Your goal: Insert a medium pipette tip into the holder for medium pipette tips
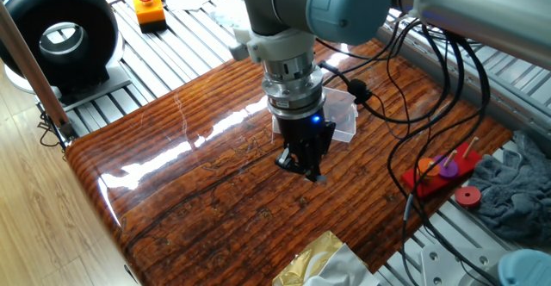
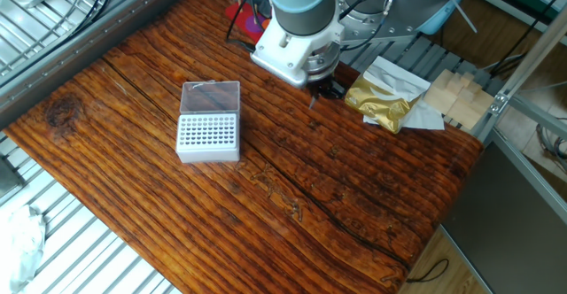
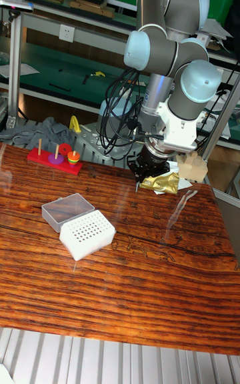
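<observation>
The holder (image 2: 209, 135) is a small white block with a grid of holes on top, and its clear lid (image 2: 211, 96) lies open behind it. It stands on the wooden table (image 2: 266, 197). My gripper (image 2: 320, 89) hangs above the table to the right of the holder, well apart from it. It is shut on the medium pipette tip (image 2: 311, 102), a thin pale sliver pointing down below the fingers. In the one fixed view the gripper (image 1: 303, 162) hides the holder except for part of the lid (image 1: 342, 120).
A gold foil packet (image 2: 381, 101) and wooden blocks (image 2: 454, 92) lie just beyond the gripper. A red peg toy (image 1: 443, 170) sits on the table at its edge, and a grey cloth (image 1: 516, 191) just off it. A black round device (image 1: 60, 36) and an orange button box (image 1: 149, 9) stand further off.
</observation>
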`<state>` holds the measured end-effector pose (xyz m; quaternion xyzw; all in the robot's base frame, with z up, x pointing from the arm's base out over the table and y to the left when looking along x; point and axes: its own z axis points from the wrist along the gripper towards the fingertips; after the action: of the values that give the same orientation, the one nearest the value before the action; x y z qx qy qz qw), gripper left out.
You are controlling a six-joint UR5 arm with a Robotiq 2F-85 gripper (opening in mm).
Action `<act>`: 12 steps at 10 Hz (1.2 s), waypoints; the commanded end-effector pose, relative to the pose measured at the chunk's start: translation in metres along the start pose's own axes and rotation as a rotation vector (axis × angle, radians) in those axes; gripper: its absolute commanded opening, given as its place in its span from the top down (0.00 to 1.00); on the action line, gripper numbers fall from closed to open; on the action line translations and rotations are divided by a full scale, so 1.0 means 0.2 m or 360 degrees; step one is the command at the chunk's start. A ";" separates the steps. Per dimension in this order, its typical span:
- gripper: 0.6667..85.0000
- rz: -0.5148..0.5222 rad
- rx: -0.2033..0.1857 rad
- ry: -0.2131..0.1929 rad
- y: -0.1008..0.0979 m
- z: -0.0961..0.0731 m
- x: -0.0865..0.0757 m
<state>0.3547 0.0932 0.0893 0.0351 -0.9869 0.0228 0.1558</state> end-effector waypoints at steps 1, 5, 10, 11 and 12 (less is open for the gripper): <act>1.00 -0.0009 -0.0011 0.0014 0.00 0.00 0.01; 1.00 -0.0013 -0.0043 -0.0052 0.03 -0.01 -0.04; 1.00 -0.0015 -0.0082 -0.0136 0.06 -0.01 -0.11; 1.00 -0.0029 -0.0094 -0.0157 0.07 -0.01 -0.13; 1.00 -0.0027 -0.0106 -0.0192 0.08 -0.02 -0.16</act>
<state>0.3739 0.1037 0.0831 0.0393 -0.9924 0.0021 0.1170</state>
